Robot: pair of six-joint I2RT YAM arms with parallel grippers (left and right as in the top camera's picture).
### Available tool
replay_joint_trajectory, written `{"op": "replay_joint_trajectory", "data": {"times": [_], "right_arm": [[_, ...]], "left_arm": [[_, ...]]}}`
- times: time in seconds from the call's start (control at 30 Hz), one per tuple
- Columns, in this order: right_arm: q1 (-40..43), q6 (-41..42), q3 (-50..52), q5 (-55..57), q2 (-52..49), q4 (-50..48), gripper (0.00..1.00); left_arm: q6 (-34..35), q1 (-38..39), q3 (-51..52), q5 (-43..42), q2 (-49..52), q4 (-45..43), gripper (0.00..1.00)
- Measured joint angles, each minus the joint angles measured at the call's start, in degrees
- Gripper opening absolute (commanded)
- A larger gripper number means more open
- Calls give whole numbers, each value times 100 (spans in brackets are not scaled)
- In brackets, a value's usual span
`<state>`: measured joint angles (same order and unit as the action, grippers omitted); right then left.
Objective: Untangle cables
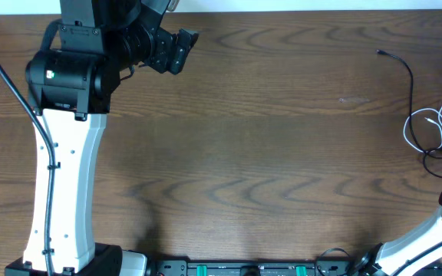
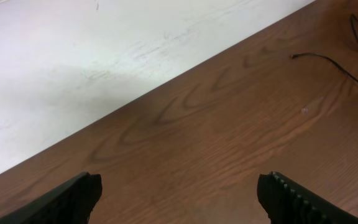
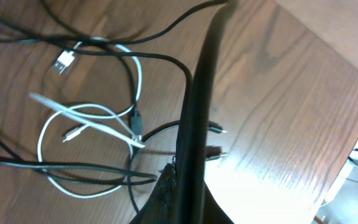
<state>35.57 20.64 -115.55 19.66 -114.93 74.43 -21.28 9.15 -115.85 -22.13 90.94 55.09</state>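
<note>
The cables lie tangled at the table's right edge. A long black cable (image 1: 410, 73) runs from a small plug at the far side down into loops of white cable (image 1: 418, 132). In the right wrist view the white cable (image 3: 86, 115) loops over the wood, crossed by thin black strands. My right gripper (image 3: 188, 180) is shut on a black cable (image 3: 201, 93), which rises taut from the jaws towards the top of the view. My left gripper (image 1: 179, 50) hovers far off at the table's back left, and in its own view the left gripper (image 2: 179, 199) is open with nothing between the fingers.
The wooden table (image 1: 252, 153) meets a white wall (image 2: 73, 62) along its far edge. The left arm's white link (image 1: 64, 184) stretches down the left side. The arm bases and their wiring line the near edge (image 1: 244, 268). The table's right corner (image 3: 328, 68) is close to the cables.
</note>
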Motion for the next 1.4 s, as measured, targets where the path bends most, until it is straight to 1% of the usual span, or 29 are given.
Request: {"op": "replay_joint_trajectory", "data": {"times": [0.5, 0.93, 0.97, 1.03, 1.4], "right_arm": [[544, 507, -754, 238, 0, 535, 1], [992, 909, -774, 271, 0, 721, 1], [1003, 922, -774, 271, 0, 723, 17], [1040, 981, -774, 273, 0, 737, 99], [1075, 1034, -778, 111, 0, 713, 99]], "left_arm": [[2, 0, 0, 0, 2, 0, 85], [0, 0, 0, 0, 0, 0, 85], [0, 0, 0, 2, 0, 0, 85], [0, 0, 0, 0, 0, 0, 85], [0, 0, 0, 0, 0, -2, 85]]}}
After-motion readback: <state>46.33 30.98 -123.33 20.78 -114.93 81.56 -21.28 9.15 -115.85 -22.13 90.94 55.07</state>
